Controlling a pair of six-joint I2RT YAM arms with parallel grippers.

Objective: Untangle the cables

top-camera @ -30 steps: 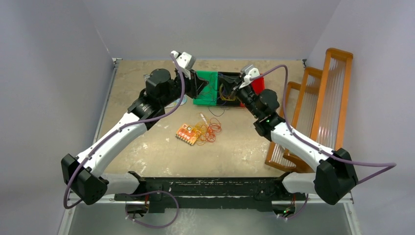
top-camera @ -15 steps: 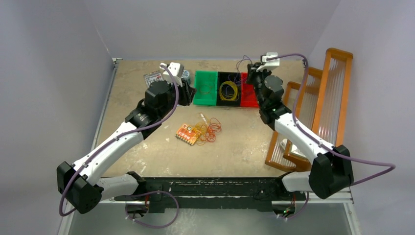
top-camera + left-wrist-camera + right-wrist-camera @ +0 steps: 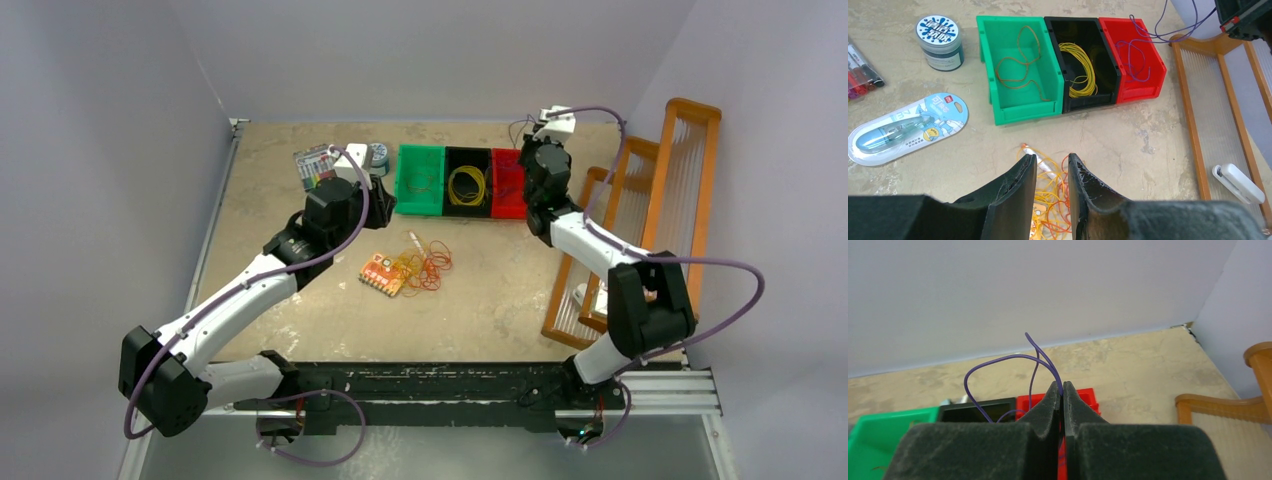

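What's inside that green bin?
One loose orange-brown cable loop lies on the green bin's floor. The strip just behind its front lip is hidden from view.

High overhead, two close wrist views

A robotics lab test cell is indicated: a scuffed desk is boxed in by plain grey partition walls, a left arm and a right arm are bolted to a black rail, and coloured sorting bins are laid out.
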